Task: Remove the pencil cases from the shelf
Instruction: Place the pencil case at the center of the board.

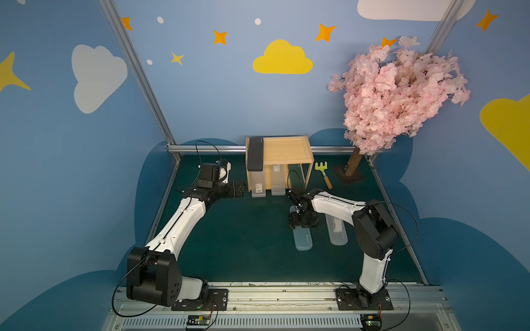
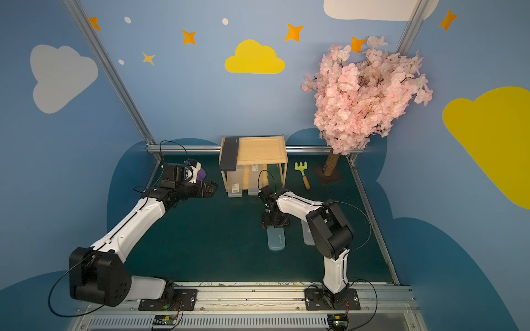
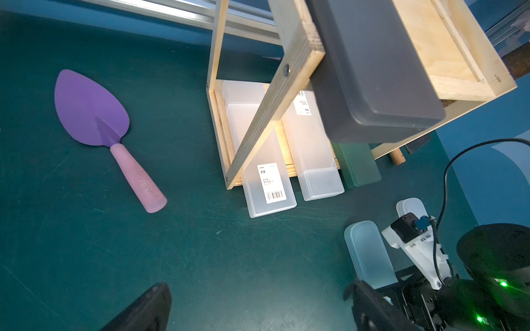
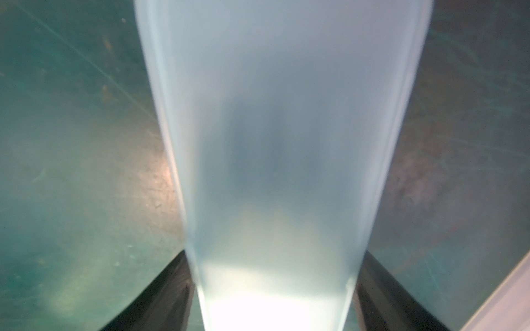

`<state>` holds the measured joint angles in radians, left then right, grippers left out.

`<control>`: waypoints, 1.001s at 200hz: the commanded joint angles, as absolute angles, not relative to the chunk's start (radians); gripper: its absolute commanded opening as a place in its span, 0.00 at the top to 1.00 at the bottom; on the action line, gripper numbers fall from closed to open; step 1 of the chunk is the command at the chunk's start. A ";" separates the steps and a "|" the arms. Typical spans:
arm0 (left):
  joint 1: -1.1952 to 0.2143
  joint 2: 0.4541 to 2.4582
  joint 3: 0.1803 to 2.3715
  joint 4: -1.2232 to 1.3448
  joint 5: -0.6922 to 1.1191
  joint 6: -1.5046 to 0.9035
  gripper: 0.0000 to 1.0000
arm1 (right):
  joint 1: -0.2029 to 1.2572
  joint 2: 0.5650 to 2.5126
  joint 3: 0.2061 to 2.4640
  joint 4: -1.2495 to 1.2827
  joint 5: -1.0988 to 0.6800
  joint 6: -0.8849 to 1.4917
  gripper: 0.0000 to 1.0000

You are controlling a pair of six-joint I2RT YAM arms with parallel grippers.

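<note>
Right wrist view: right tool [image 4: 276, 255] clamped on the teal-blue case [image 4: 281, 129] on the tabletop [image 4: 71, 143], left tool [image 1: 240, 189] spread wide, empty.

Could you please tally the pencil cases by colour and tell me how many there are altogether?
black case: 1
frosted grey cases: 2
dark green case: 1
teal-blue case: 1
clear case: 1
Total: 6

Bare mat [image 1: 243, 229] before the shelf [image 1: 286, 152], left half; right arm [image 1: 332, 203] across right half.
</note>
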<state>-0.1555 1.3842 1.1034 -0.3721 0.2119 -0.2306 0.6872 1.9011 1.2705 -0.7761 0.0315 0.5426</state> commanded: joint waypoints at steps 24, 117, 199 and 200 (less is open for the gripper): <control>-0.153 1.381 1.111 -0.371 0.219 -0.218 0.00 | 0.646 1.849 1.214 -0.796 0.048 0.532 0.28; -0.154 1.370 1.109 -0.380 0.213 -0.216 0.00 | 0.601 1.830 1.197 -0.790 0.059 0.502 0.17; -0.153 1.361 1.142 -0.385 0.225 -0.222 0.00 | 0.629 1.659 1.291 -0.889 0.136 0.463 0.02; -0.153 1.361 1.142 -0.386 0.225 -0.222 0.00 | 0.630 1.655 1.293 -0.890 0.137 0.462 0.02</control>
